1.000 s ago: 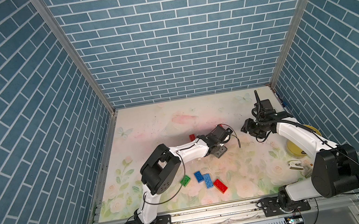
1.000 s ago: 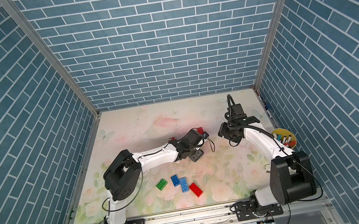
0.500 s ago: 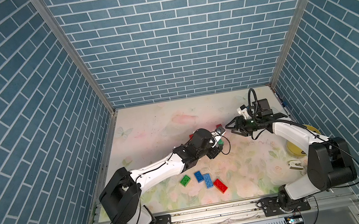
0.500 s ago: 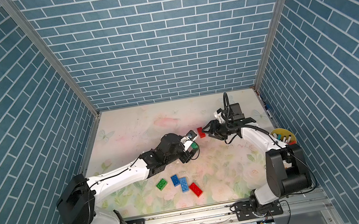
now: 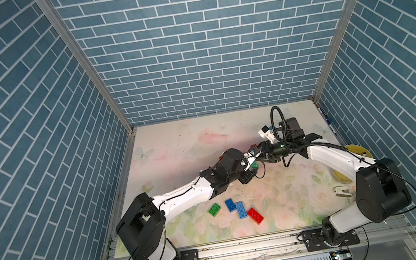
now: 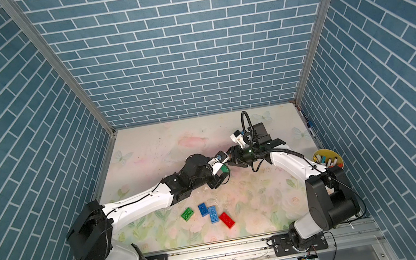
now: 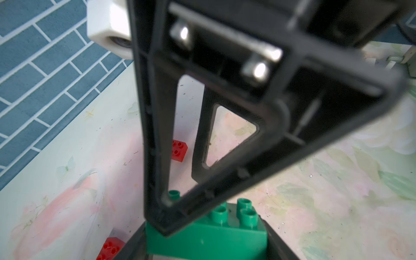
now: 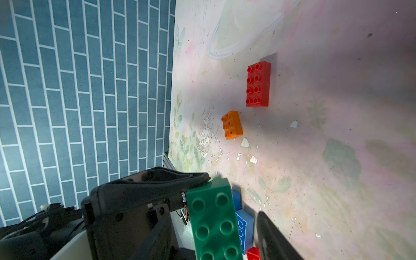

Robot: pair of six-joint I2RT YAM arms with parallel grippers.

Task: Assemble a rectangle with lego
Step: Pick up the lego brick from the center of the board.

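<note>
A yellow dish [image 6: 320, 152] is resting on the floral tabletop [image 5: 175, 147] and holding marker pens [image 6: 324, 159]. A small white object [image 5: 342, 190] is lying just beside the dish, toward the front rail [image 5: 248, 246]. Blue brick-patterned walls [image 5: 203, 52] are enclosing the dish's surroundings.

The green brick [image 7: 209, 238] is smooth, glossy plastic, while the floral tabletop [image 8: 315, 157] looks matt, scuffed and chipped.
</note>
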